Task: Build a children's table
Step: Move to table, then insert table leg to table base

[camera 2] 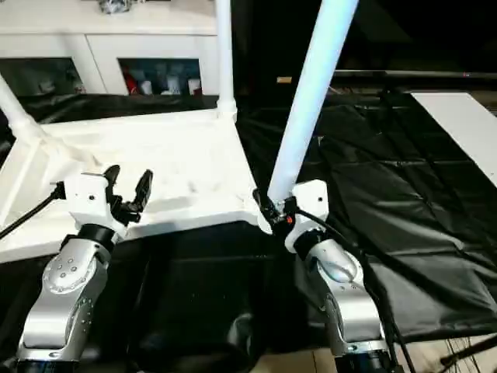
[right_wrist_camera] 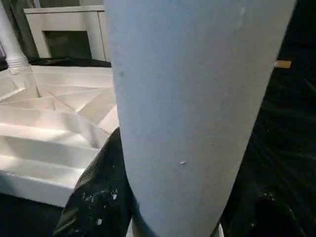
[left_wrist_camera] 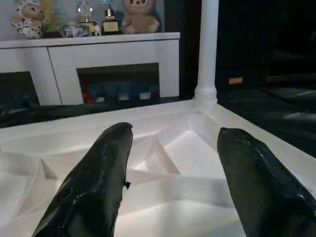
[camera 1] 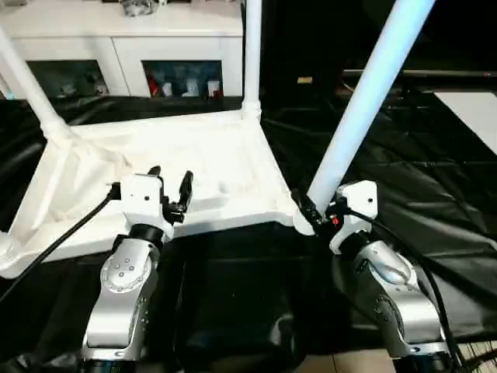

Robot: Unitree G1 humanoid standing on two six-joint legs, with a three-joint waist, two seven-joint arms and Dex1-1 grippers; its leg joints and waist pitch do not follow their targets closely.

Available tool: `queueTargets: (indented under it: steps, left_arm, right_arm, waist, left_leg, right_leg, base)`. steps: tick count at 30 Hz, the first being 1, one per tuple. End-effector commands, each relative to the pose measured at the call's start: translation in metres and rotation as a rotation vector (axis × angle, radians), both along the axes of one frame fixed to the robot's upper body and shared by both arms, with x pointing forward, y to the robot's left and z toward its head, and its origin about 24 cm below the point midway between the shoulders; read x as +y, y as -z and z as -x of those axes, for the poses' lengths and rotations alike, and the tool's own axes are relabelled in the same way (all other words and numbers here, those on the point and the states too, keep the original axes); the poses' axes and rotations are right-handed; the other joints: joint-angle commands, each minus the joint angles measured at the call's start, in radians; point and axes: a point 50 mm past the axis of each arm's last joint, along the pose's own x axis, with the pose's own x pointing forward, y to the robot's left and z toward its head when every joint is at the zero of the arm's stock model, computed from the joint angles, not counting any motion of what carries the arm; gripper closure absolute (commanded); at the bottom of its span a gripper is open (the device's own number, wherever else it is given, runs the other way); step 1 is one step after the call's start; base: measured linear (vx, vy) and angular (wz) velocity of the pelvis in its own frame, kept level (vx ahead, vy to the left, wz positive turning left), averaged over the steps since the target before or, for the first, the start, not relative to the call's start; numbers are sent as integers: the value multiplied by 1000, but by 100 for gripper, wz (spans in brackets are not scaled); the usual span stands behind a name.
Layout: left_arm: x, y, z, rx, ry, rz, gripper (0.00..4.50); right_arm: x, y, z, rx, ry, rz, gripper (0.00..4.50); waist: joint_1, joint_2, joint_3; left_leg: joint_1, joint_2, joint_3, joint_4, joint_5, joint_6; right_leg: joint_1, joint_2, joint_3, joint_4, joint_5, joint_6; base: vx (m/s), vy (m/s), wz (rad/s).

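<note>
The white tabletop [camera 1: 225,171] lies underside up on black cloth. One leg [camera 1: 252,54] stands upright in its far right corner socket, and another leg [camera 1: 27,85] rises from the far left corner. A third leg [camera 1: 365,101] leans up and to the right from the near right corner. My right gripper [camera 1: 314,214] is shut on the base of this leg [right_wrist_camera: 197,98], with one black finger [right_wrist_camera: 98,192] pressed against its side. My left gripper [camera 1: 171,177] hovers open over the tabletop's near rim. Nothing is between its fingers [left_wrist_camera: 98,177].
A white cabinet [camera 1: 124,47] with glass doors stands behind the tabletop, with toys and trophies [left_wrist_camera: 84,15] on top. Crinkled black cloth [camera 1: 435,202] covers the floor. A white board [camera 1: 474,116] lies at the far right.
</note>
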Motion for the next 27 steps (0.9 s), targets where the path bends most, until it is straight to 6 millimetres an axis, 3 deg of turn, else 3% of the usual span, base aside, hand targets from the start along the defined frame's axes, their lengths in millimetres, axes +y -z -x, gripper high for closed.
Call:
queueTargets:
  steps: [1,2,3,4,5,6,7,8,9,10,11,12,13,14,15,16,17,18,19,20,21,22,23,24,26,27]
  left_arm:
    - [-1,-1,-1,-4,3,-2,139]
    - [-1,-1,-1,-4,4,-1,139]
    - [-1,-1,-1,-4,4,0,139]
    - [-1,-1,-1,-4,4,0,139]
    - [-1,-1,-1,-4,4,0,139]
    - [-1,0,0,-3,3,1,139]
    - [-1,0,1,-2,1,1,139]
    - [-1,0,1,-1,-1,0,139]
    - [-1,0,1,0,-1,-1,139]
    - [-1,1,1,0,-2,-2,139]
    - [-1,1,1,0,-2,-2,139]
    - [-1,1,1,1,-2,-2,139]
    - [-1,1,1,1,-2,-2,139]
    - [-3,3,1,11,18,8,139]
    - [-5,5,1,25,35,-4,139]
    - [-5,5,1,27,37,-6,139]
    - [-7,6,1,33,62,-12,139]
    - [-11,7,2,42,113,-25,139]
    - [-13,8,2,45,152,-36,139]
    - [-18,9,2,55,229,-39,139]
    - [-21,10,2,64,274,-35,121]
    - [-23,11,2,81,304,-43,103]
    - [-25,13,1,100,349,-63,103]
    - [-29,14,1,121,428,-78,89]
    - [-36,14,1,153,554,-104,76]
    - [-39,15,1,175,629,-122,65]
  right_arm:
    - [0,-4,-1,-24,-10,27,263]
    - [0,-3,-1,-23,-16,35,263]
    - [0,-3,-1,-21,-14,39,263]
    - [0,-3,-1,-20,-12,39,263]
    - [0,-3,-2,-19,-11,39,263]
    - [-2,-3,-3,-24,16,37,263]
    - [-6,-3,-5,-14,55,11,263]
    - [-7,-4,-6,-14,64,13,263]
    - [-8,-4,-7,-15,62,16,263]
    - [-8,-4,-7,-17,58,20,263]
    - [-8,-4,-6,-18,57,21,263]
    - [-8,-3,-6,-18,58,21,263]
    - [-8,-3,-6,-18,58,22,263]
    - [-9,-3,-5,-18,59,23,263]
    - [-9,-4,-6,-19,61,23,263]
    - [-9,-4,-6,-20,61,23,263]
    - [-9,-4,-6,-21,62,23,263]
    - [-10,-5,-7,-24,65,22,263]
    - [-10,-6,-8,-27,67,22,263]
    - [-12,-7,-9,-28,66,16,263]
    - [-13,-7,-9,-28,65,12,263]
    - [-14,-8,-10,-30,64,12,264]
    - [-15,-8,-10,-31,63,18,264]
    - [-17,-9,-11,-26,52,15,264]
    - [-21,-12,-12,-35,20,3,264]
    - [-23,-13,-13,-26,6,-1,264]
  waist:
    - [1,-3,-43]
    - [5,0,-50]
    - [5,-3,-52]
    - [5,2,-57]
    - [4,2,-58]
    - [10,-7,-63]
    - [8,18,-82]
    - [2,18,-78]
    - [-8,18,-84]
    - [-15,22,-86]
    - [-23,20,-87]
    - [-26,18,-83]
    - [-16,-2,-83]
    - [11,-25,-98]
    - [25,-16,-92]
    - [25,-7,-95]
    - [25,4,-98]
    - [21,13,-103]
    - [25,15,-112]
    - [30,12,-110]
    - [33,10,-103]
    - [38,16,-91]
    - [40,17,-86]
    - [39,21,-66]
    - [38,16,-57]
    - [37,14,-55]
  left_leg:
    - [25,40,-37,-71,-384,65]
    - [18,42,-37,-75,-345,70]
    - [18,45,-37,-77,-329,75]
    - [18,47,-36,-79,-302,81]
    - [16,47,-35,-80,-290,85]
    - [-115,17,-70,-59,-152,200]
    - [-2,32,-57,-48,-93,176]
    - [-6,43,-66,-58,-63,179]
    - [19,71,-91,-67,-19,219]
    - [44,87,-104,-64,3,251]
    - [64,99,-117,-59,28,288]
    - [74,104,-122,-47,61,348]
    - [11,45,-83,-11,127,364]
    - [-100,-40,-66,44,157,327]
    - [-127,4,-96,45,190,243]
    - [-117,20,-98,28,246,198]
    - [-99,30,-101,26,319,165]
    - [-66,46,-109,41,427,138]
    - [-57,47,-113,50,522,143]
    - [-62,41,-107,48,502,111]
    - [-69,37,-103,41,447,90]
    - [-68,43,-99,23,275,45]
    - [-64,49,-99,12,177,22]
    - [-53,61,-96,-16,-71,-32]
    - [-47,57,-89,-32,-185,-43]
    - [-47,57,-86,-35,-204,-42]
  right_leg:
    - [28,-99,50,-118,-669,-54]
    - [43,-100,54,-106,-604,-80]
    - [45,-99,55,-100,-566,-97]
    - [52,-97,56,-87,-485,-137]
    - [56,-97,57,-82,-449,-155]
    - [145,-149,23,-83,-443,-104]
    - [72,-111,34,-80,-380,-148]
    - [73,-91,24,-62,-290,-168]
    - [58,-85,5,-27,-160,-177]
    - [34,-85,-3,-8,-108,-185]
    - [13,-88,-7,8,-69,-190]
    - [-6,-107,0,23,-16,-206]
    - [39,-133,38,18,134,-247]
    - [142,-151,106,24,390,-273]
    - [133,-178,121,49,663,-275]
    - [113,-153,100,73,755,-246]
    - [92,-121,84,90,800,-212]
    - [55,-94,75,105,802,-156]
    - [43,-90,83,115,802,-122]
    - [39,-90,91,105,747,-105]
    - [38,-92,94,95,707,-101]
    - [29,-101,93,71,548,-109]
    - [27,-107,94,59,444,-118]
    - [21,-113,94,30,128,-151]
    - [22,-118,100,9,-89,-148]
    - [22,-120,101,3,-141,-145]
  base:
    - [69,7,3]
    - [69,7,3]
    - [75,12,2]
    - [81,15,3]
    - [81,15,3]
    - [73,13,28]
    - [97,11,42]
    - [97,11,42]
    - [132,11,16]
    - [66,5,1]
    - [127,7,6]
    - [117,-3,10]
    - [163,-5,16]
    - [102,-7,12]
    - [66,-2,24]
    - [11,-6,29]
    - [11,-6,29]
    - [-2,-6,18]
    - [0,0,0]
    - [0,0,0]
    - [-82,1,5]
    - [-99,-6,7]
    - [-99,-6,7]
    - [-117,-6,8]
    - [-130,-3,5]
    - [-133,-1,2]
